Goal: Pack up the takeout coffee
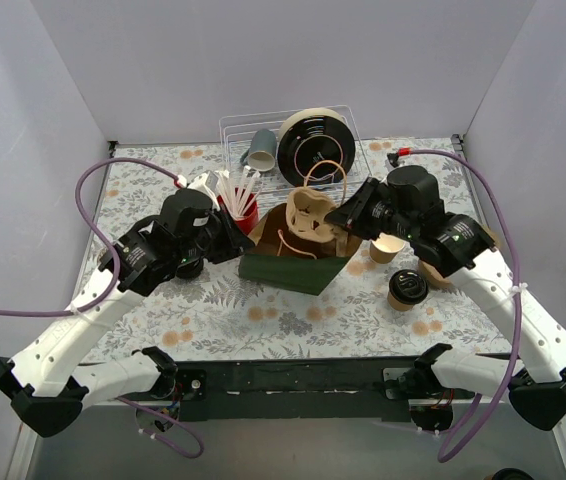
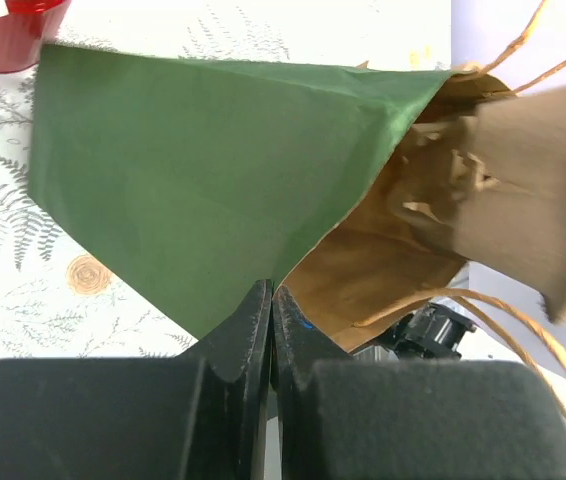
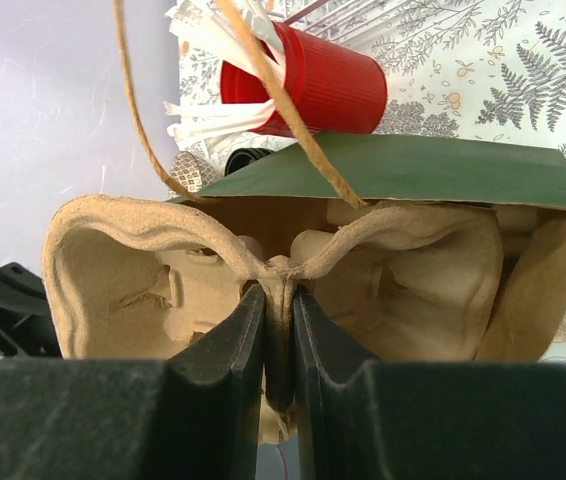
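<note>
While the green bag [image 2: 193, 170] is pinched at its edge by the left gripper [image 2: 271, 300] and the pulp carrier [image 3: 133, 270] is clamped at its centre ridge by the right gripper [image 3: 278, 300], insertion is judged only partly done, with cups [image 1: 407, 288] left outside.

Top view high behind rig, looking down. Wrist views close-up; all share green bag [image 1: 285, 272], pulp carrier [image 1: 310, 216].

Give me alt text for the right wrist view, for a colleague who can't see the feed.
The right pincer grips the middle ridge of a cardboard cup carrier, held at the mouth of a green paper bag. Behind it is a red cup of white straws.
</note>
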